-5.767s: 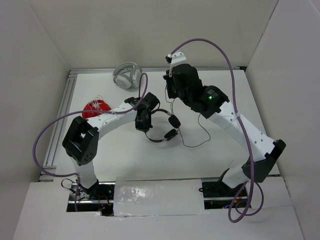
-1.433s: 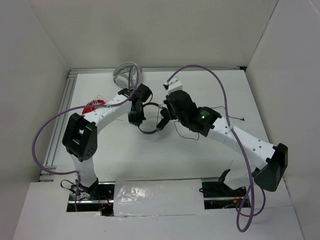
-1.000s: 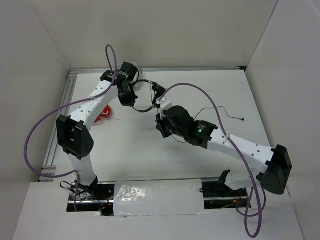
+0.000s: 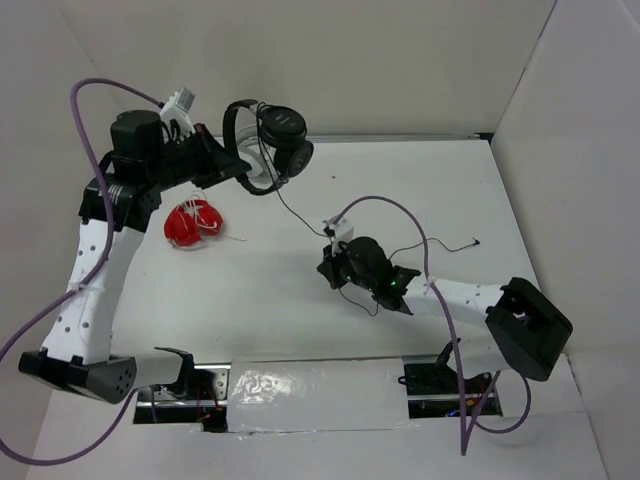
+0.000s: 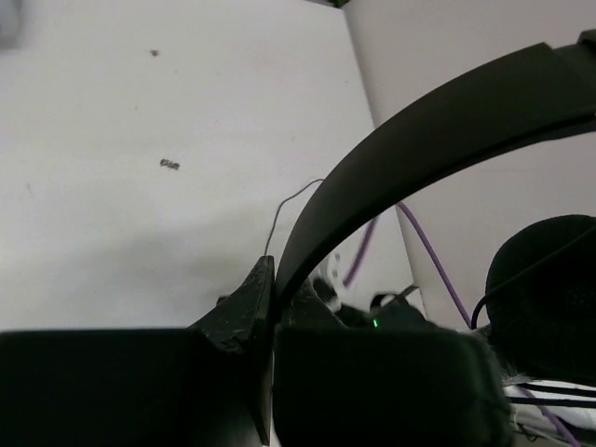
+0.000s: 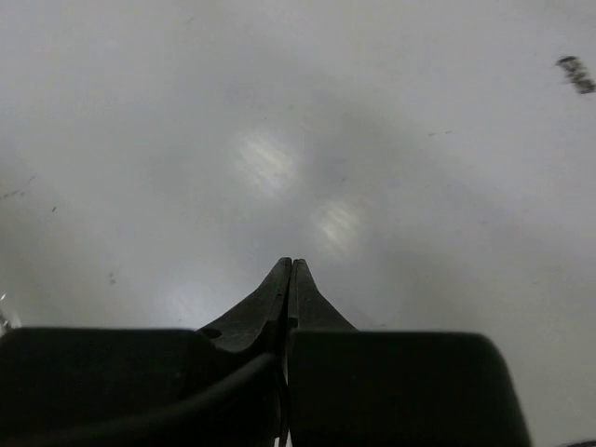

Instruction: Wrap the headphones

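headphones point(image 4: 284, 128) now higher, in left pincer point(image 5: 273, 284)

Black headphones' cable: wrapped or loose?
Loose. The cable trails from the headphones, held up by the left gripper, down across the table to its plug; no turns around the headband.

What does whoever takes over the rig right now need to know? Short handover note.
Left gripper: shut on the headband of the black headphones, holding them up above the far left of the table.
Right gripper: shut, low over the table's middle; the cable is held between its jaws.
Cable: hangs from the earcups and trails loose across the table toward the right.
Done: headphones picked up.
Left: wind the loose cable around the headphones; none is wrapped yet.
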Controlling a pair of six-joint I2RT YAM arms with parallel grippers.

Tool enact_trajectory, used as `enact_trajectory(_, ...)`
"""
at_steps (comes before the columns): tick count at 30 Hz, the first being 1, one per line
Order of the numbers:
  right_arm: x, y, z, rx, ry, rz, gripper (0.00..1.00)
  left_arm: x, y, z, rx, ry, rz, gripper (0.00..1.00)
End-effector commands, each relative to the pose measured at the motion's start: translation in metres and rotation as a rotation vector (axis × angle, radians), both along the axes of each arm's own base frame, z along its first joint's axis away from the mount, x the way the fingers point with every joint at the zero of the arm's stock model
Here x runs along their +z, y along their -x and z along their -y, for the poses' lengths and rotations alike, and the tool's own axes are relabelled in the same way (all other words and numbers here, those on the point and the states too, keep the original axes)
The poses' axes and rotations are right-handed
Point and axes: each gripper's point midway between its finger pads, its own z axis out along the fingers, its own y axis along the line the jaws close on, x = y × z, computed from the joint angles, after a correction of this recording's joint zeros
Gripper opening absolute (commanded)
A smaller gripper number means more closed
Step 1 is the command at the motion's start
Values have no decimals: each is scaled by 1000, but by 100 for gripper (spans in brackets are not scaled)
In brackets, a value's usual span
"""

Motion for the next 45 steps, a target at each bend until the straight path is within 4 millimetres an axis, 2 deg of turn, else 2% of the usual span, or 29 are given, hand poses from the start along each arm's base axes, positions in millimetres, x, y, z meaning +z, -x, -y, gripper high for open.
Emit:
enact_trajectory(1,15,-26,4,-30,-98,42,0,52,31,6,-123,11,229,0)
enact_trajectory(3,13,-44,21,-74,-90,32,0,58,44,5,-151,-12,300,0)
enact_trajectory(4,15,-49,24,-78,-93,34,0,47,46,6,-161,-10,286,0)
enact_trajectory(5,14,-62,38,-116,-87,27,0,49,56,8,-199,-28,336,0)
enact_trajectory(6,16,-69,46,-123,-85,25,0,41,60,8,-226,-57,368,0)
enact_trajectory(12,37,-88,68,-153,-70,77,0,-9,57,13,-266,-91,316,0)
enact_trajectory(16,49,-101,95,-201,-91,83,0,-22,59,21,-331,-70,308,0)
enact_trajectory(17,51,-111,109,-240,-95,78,0,-23,64,25,-372,-62,312,0)
enact_trajectory(19,55,-122,118,-268,-100,70,0,-22,69,31,-424,-53,335,0)
enact_trajectory(20,56,-125,121,-272,-101,66,0,-28,72,34,-465,-56,347,0)
enact_trajectory(21,62,-134,127,-287,-105,76,0,-28,83,39,-535,-32,367,0)
enact_trajectory(22,58,-138,129,-294,-94,58,0,-26,85,43,-556,-22,386,0)
enact_trajectory(23,67,-146,129,-296,-95,75,0,-31,89,46,-578,-18,381,0)
enact_trajectory(25,58,-156,129,-303,-74,38,0,-34,98,53,-646,0,396,0)
enact_trajectory(26,69,-165,127,-303,-79,55,0,-43,102,56,-677,7,389,0)
enact_trajectory(27,59,-170,127,-308,-62,25,0,-47,109,64,-724,7,403,0)
enact_trajectory(28,58,-174,125,-305,-55,17,0,-58,110,68,-734,-1,384,0)
enact_trajectory(29,71,-183,124,-310,-60,34,0,-69,107,72,-733,-18,366,0)
enact_trajectory(30,61,-185,124,-317,-38,-3,0,-80,105,79,-724,-51,350,0)
enact_trajectory(33,68,-198,130,-364,0,-11,0,-130,90,87,-640,-147,198,0)
enact_trajectory(34,79,-205,131,-379,0,8,0,-145,87,87,-616,-174,155,0)
enact_trajectory(36,78,-208,140,-427,42,-12,0,-172,78,88,-560,-243,77,0)
enact_trajectory(37,88,-214,142,-445,44,3,0,-187,76,89,-551,-272,31,0)
enact_trajectory(38,87,-213,146,-461,64,-14,0,-195,74,90,-537,-298,6,0)
enact_trajectory(39,100,-220,152,-493,69,6,0,-203,70,90,-497,-341,-8,0)
enact_trajectory(41,102,-222,158,-525,91,-7,0,-226,70,91,-463,-409,-92,0)
enact_trajectory(43,118,-227,162,-554,94,13,0,-238,58,84,-384,-489,-131,0)
enact_trajectory(44,118,-224,164,-563,101,-1,0,-255,61,80,-354,-527,-214,0)
enact_trajectory(45,126,-226,167,-577,101,10,0,-254,56,80,-326,-544,-228,0)
